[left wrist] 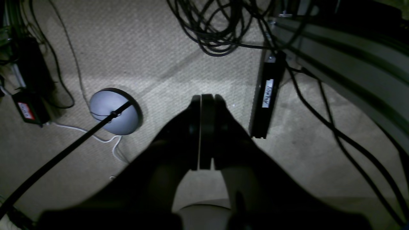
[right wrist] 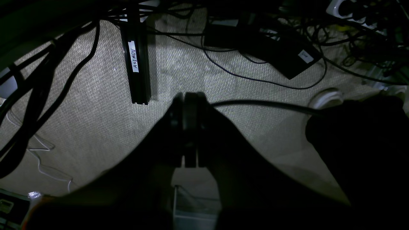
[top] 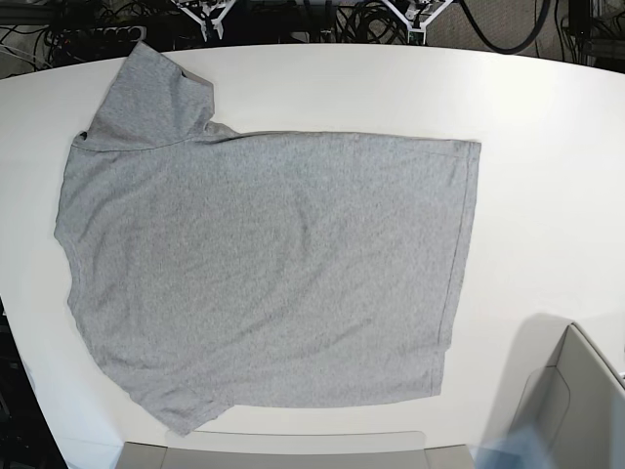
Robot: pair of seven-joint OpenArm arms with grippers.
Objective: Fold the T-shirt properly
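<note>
While the T-shirt (top: pixel 264 274) lies spread flat and plain side up on the white table (top: pixel 547 176), nothing of the folding looks begun, so I judge this the very start. Its hem runs down the side nearest the table's right part in the base view, its collar end faces the opposite way, one sleeve reaches toward the far edge and the other toward the near edge. No lettering shows on the face I can see. I expect the shirt to handle as light, soft, limp cloth: it will sag and drape from wherever I lift it, it may drag and wrinkle across the table rather than slide stiffly, and a pinch could catch only the upper layer. My best holds, I think, are the corners of the hem and the shoulder seams by the sleeves, taken through both layers, with one hold on each side so the fold line stays straight. Neither of my arms shows above the shirt in the base view. My left gripper (left wrist: pixel 204 97) has its jaws pressed together on nothing, hanging over carpet (left wrist: pixel 159 48) away from the table, with a grey dome (left wrist: pixel 110 111), a black labelled bar (left wrist: pixel 267 95) and loose cables (left wrist: pixel 211 28) below it. My right gripper (right wrist: pixel 188 95) is likewise clamped together and empty, over the same carpet.
</note>
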